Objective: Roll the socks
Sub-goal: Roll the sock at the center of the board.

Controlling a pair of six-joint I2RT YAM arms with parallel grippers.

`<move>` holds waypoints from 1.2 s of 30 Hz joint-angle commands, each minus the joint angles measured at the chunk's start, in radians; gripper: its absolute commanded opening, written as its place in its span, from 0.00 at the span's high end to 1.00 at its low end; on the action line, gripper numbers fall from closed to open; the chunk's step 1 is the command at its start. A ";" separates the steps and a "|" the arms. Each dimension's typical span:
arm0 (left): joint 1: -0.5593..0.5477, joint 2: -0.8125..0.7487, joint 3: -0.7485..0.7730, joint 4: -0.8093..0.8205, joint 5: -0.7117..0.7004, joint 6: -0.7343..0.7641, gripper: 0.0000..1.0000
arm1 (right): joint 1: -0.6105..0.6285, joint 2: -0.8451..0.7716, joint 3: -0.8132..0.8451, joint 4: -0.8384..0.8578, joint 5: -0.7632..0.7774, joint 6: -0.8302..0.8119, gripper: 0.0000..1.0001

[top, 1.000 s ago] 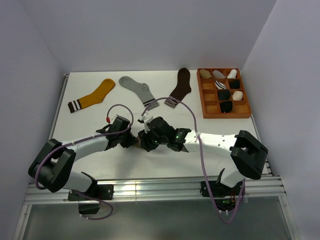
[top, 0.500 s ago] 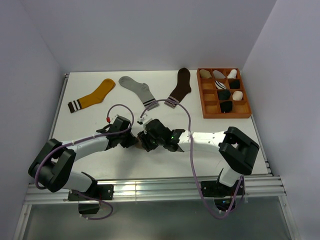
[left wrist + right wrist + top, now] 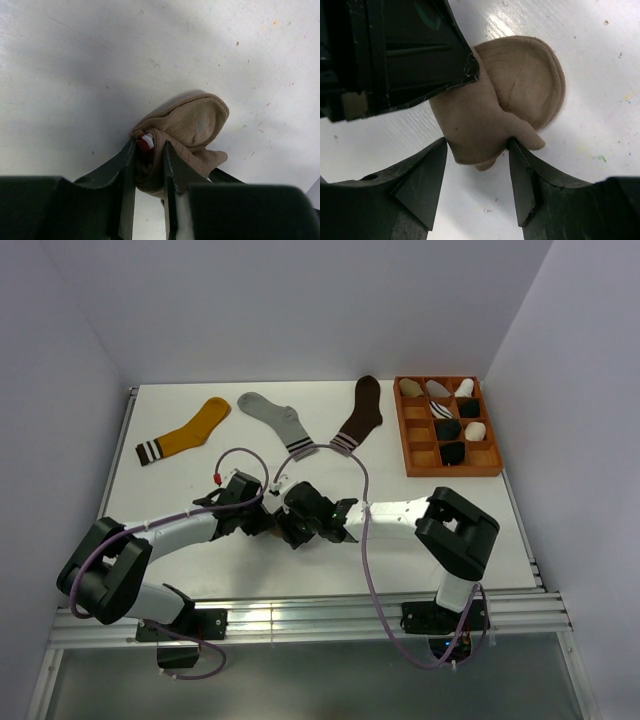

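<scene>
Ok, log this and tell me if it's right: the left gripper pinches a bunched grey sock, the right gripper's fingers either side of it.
Not grey: the left wrist view shows the sock the left gripper pinches is taupe. The rest stands.

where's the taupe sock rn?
Taupe sock lies bunched on the table, front centre in the top view; left end effector pinches its cuff, right end effector straddles it, jaws open.

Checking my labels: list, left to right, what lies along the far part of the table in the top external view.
mustard-yellow sock → light grey sock → dark brown sock → wooden tray
</scene>
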State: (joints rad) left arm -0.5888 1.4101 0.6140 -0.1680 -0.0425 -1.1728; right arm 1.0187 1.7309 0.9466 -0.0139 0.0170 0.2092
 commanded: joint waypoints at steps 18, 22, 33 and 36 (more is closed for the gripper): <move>-0.049 0.079 0.015 -0.042 0.033 0.065 0.81 | 0.034 0.142 0.126 -0.046 0.005 -0.116 0.75; -0.051 0.061 0.013 -0.045 0.026 0.059 0.79 | 0.027 0.151 0.136 -0.099 -0.041 -0.097 1.00; -0.051 -0.135 0.000 -0.109 -0.106 0.016 0.38 | -0.141 0.156 0.194 -0.320 -0.411 0.041 1.00; -0.049 -0.195 -0.011 -0.146 -0.143 -0.011 0.36 | -0.189 0.189 0.233 -0.386 -0.553 0.068 1.00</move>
State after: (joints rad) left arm -0.6315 1.2709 0.6182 -0.2596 -0.1314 -1.1515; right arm 0.8597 1.8725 1.1473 -0.2718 -0.3561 0.2295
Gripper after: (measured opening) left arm 0.633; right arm 0.348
